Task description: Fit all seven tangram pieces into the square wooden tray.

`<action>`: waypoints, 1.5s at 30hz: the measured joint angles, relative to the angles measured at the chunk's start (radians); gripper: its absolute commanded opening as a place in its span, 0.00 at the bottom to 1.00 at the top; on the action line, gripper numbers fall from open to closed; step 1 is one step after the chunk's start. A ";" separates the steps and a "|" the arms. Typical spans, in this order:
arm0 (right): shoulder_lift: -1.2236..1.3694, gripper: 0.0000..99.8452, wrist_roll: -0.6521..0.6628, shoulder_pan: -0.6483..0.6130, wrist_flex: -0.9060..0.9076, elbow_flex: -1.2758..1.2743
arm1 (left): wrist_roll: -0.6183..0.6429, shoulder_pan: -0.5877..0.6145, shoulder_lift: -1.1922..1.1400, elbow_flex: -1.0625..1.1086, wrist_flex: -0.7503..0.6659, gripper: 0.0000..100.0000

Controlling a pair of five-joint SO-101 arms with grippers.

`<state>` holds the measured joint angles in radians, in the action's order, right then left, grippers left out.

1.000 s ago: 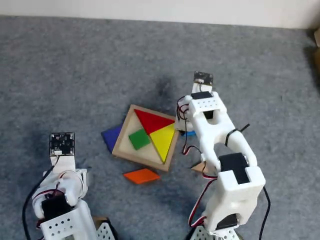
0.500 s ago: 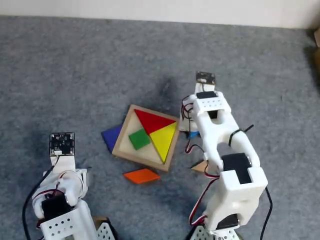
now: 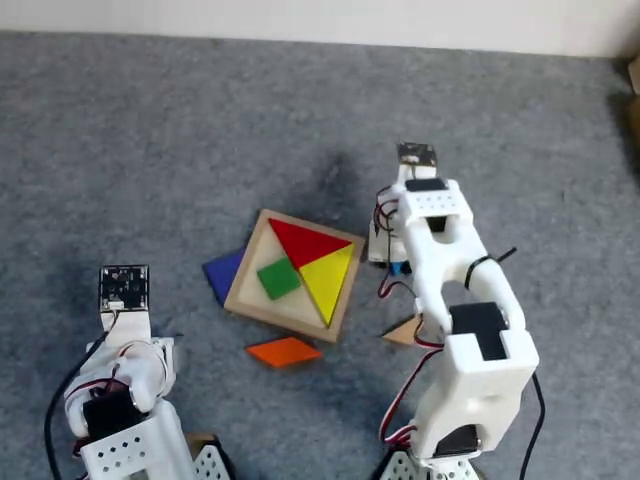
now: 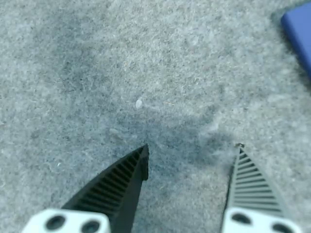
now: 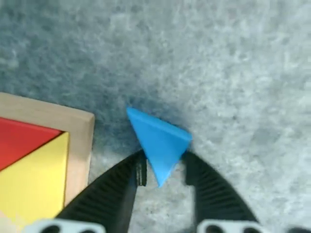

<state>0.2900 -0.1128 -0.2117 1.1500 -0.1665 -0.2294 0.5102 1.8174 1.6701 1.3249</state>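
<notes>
1. right hand (image 5: 163, 170) is part open around one tip of the light blue triangle (image 5: 159, 138), just beside the tray (image 5: 81, 138).
2. left hand (image 4: 192, 155) is released, over bare desk (image 4: 121, 63), with the navy piece (image 4: 299, 34) near.
3. in the tray we see the red triangle (image 3: 303, 241), green square (image 3: 279, 278) and yellow triangle (image 3: 327, 280).
4. orange piece (image 3: 284, 351) and tan triangle (image 3: 402, 332) lie on the desk near the tray; the navy piece sits against its left side.

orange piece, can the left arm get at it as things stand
Probably yes: the orange piece lies on open carpet just off the tray, with nothing between it and the left gripper, which is open and empty.
</notes>
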 measured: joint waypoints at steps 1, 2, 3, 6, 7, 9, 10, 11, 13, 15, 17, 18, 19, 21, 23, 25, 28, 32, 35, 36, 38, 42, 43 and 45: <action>0.005 0.23 0.014 0.009 0.038 0.041 | 0.000 0.000 0.000 0.000 0.000 0.27; 0.015 0.23 0.038 0.017 0.071 0.081 | 0.000 0.000 0.000 0.000 0.000 0.27; 0.032 0.23 0.066 0.017 0.110 0.121 | 0.000 0.000 0.000 0.000 0.000 0.27; 0.114 0.23 0.112 0.011 0.170 0.226 | 0.000 0.000 0.000 0.000 0.000 0.27; 0.146 0.23 0.118 0.009 0.178 0.258 | 0.000 0.000 0.000 0.000 0.000 0.27; 0.215 0.23 0.118 0.011 0.206 0.318 | 0.000 0.000 0.000 0.000 0.000 0.27; 0.244 0.23 0.118 0.011 0.226 0.348 | 0.000 0.000 0.000 0.000 0.000 0.27; 0.270 0.23 0.120 0.006 0.245 0.374 | 0.000 0.000 0.000 0.000 0.000 0.27; 0.308 0.23 0.124 -0.008 0.302 0.431 | 0.000 0.000 0.000 0.000 0.000 0.27; 0.331 0.23 0.127 -0.028 0.339 0.477 | 0.000 0.000 0.000 0.000 0.000 0.27; 0.351 0.23 0.127 -0.043 0.347 0.509 | 0.000 0.000 0.000 0.000 0.000 0.27; 0.362 0.23 0.127 -0.048 0.350 0.520 | 0.000 0.000 0.000 0.000 0.000 0.27; 0.373 0.23 0.127 -0.048 0.350 0.526 | 0.000 0.000 0.000 0.000 0.000 0.27; 0.393 0.23 0.127 -0.048 0.351 0.539 | 0.000 0.000 0.000 0.000 0.000 0.27; 0.404 0.23 0.127 -0.049 0.356 0.545 | 0.000 0.000 0.000 0.000 0.000 0.27; 0.405 0.20 0.127 -0.051 0.359 0.549 | 0.000 0.000 0.000 0.000 0.000 0.27; 0.405 0.12 0.127 -0.048 0.377 0.551 | 0.000 0.000 0.000 0.000 0.000 0.27; 0.405 0.03 0.127 -0.043 0.405 0.568 | 0.000 0.000 0.000 0.000 0.000 0.27; 0.400 0.00 0.127 -0.040 0.408 0.574 | 0.000 0.000 0.000 0.000 0.000 0.27; 0.391 0.00 0.127 -0.031 0.408 0.574 | 0.000 0.000 0.000 0.000 0.000 0.27; 0.359 0.00 0.153 -0.006 0.408 0.574 | 0.000 0.000 0.000 0.000 0.000 0.27; 0.282 0.00 0.278 0.005 0.428 0.574 | 0.000 0.000 0.000 0.000 0.000 0.27; 0.265 0.00 0.305 0.002 0.442 0.574 | 0.000 0.000 0.000 0.000 0.000 0.27; 0.239 0.00 0.359 0.000 0.479 0.574 | 0.000 0.000 0.000 0.000 0.000 0.27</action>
<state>0.5294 0.2463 -0.2117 1.6287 0.4074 -0.2294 0.5102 1.8174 1.6701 1.3249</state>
